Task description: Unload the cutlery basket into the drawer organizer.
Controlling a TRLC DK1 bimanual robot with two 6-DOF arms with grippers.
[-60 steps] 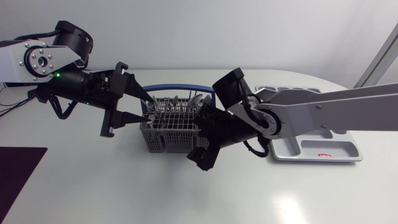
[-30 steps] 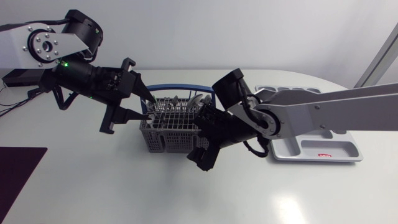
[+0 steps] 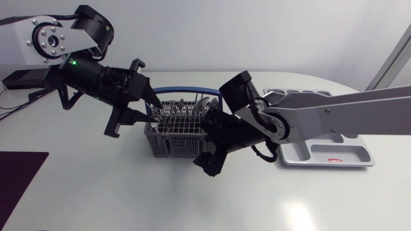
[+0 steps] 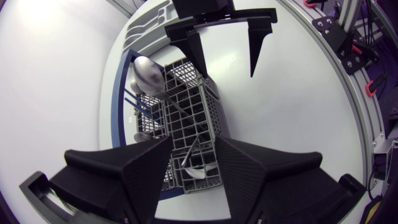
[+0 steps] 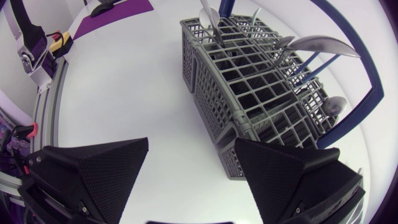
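A grey cutlery basket [image 3: 174,136] with a blue handle [image 3: 186,88] stands mid-table, holding several spoons and other utensils. My left gripper [image 3: 153,111] hangs over the basket's left end, open. In the left wrist view its fingers [image 4: 146,171] straddle that end of the basket [image 4: 186,106], a thin utensil handle and a spoon bowl lying in the gap; a large spoon [image 4: 149,73] stands further ahead. My right gripper [image 3: 209,156] sits at the basket's front right corner, open wide and empty [image 5: 191,142], the basket [image 5: 249,81] just ahead of it. The white drawer organizer [image 3: 334,152] lies at the right.
A dark purple mat [image 3: 19,176] lies at the table's front left edge. My right arm stretches across from the right, passing over the organizer's left side. Bare white tabletop spreads in front of the basket.
My left arm has swung up and a little to the right, bringing its wrist closer over the basket's left end, and its fingers have narrowed slightly. The right arm has not moved.
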